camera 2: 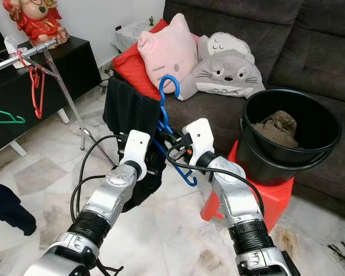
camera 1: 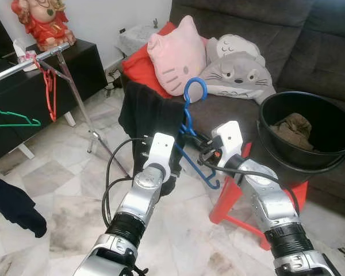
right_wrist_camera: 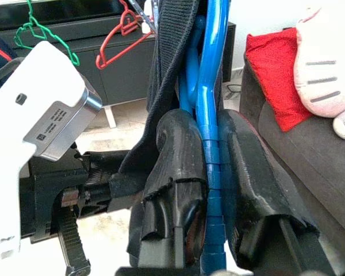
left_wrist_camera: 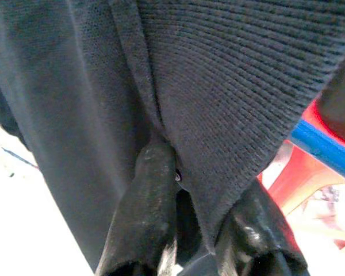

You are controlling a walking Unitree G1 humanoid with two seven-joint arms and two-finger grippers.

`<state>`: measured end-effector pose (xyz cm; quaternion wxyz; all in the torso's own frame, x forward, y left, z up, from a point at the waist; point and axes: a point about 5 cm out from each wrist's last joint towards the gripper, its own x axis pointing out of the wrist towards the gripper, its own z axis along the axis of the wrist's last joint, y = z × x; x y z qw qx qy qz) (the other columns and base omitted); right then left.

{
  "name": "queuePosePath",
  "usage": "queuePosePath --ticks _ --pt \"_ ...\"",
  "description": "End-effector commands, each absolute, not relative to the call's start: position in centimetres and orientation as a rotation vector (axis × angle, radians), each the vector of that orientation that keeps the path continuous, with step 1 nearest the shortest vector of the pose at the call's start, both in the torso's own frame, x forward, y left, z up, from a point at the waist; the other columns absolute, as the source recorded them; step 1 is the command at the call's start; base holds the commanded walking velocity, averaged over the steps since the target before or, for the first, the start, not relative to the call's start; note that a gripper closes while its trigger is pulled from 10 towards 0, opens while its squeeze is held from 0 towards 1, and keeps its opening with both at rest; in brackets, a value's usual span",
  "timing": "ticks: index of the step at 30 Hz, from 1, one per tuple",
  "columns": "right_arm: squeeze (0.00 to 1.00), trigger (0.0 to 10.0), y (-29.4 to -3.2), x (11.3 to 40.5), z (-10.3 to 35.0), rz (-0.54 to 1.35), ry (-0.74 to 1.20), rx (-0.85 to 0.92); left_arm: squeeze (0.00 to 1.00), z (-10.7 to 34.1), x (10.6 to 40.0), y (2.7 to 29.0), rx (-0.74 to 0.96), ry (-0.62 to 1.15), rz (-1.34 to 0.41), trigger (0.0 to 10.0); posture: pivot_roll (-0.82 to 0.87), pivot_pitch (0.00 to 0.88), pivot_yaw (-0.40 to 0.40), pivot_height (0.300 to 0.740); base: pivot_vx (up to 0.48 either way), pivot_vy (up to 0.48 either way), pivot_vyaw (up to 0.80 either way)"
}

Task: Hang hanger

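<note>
A blue plastic hanger (camera 1: pixel 194 92) stands hook-up in front of me with a black knit garment (camera 1: pixel 146 112) draped over it. My right gripper (right_wrist_camera: pixel 210 132) is shut on the hanger's blue bars, one finger (right_wrist_camera: pixel 181 149) on each side. My left gripper (left_wrist_camera: pixel 201 195) is pushed into the hanging black garment (left_wrist_camera: pixel 230 86), with a fold of the cloth pinched between its fingers (left_wrist_camera: pixel 152 190). To the far left runs the metal clothes rail (camera 1: pixel 23 63), which carries a red hanger (camera 1: pixel 49 86) and a green hanger (camera 1: pixel 11 119).
The rail's slanted legs (camera 1: pixel 86 115) stand on the marble floor between me and the black cabinet. A black bucket (camera 1: pixel 276 109) with clothes sits on a red stool (camera 1: pixel 230 195) at right, before the grey sofa with cushions. A dark garment (camera 1: pixel 14 204) hangs low left.
</note>
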<state>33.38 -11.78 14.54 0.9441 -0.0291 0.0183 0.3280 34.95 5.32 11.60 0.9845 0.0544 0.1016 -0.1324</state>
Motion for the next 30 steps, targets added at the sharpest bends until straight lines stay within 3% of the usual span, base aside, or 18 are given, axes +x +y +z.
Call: queuePosePath --ticks 1,30 --pt "0.00 0.0 -11.33 33.29 15.95 0.686 -0.031 -0.054 0.00 11.72 35.16 5.47 0.115 0.211 -0.252 0.0 -0.18 0.058 0.037 0.740 0.000 0.000 0.00" --pt "0.00 0.0 -11.02 33.23 15.72 0.700 -0.013 -0.054 0.00 12.00 35.04 5.10 0.076 0.192 -0.271 0.0 -0.18 0.068 0.040 0.740 0.000 0.000 0.00"
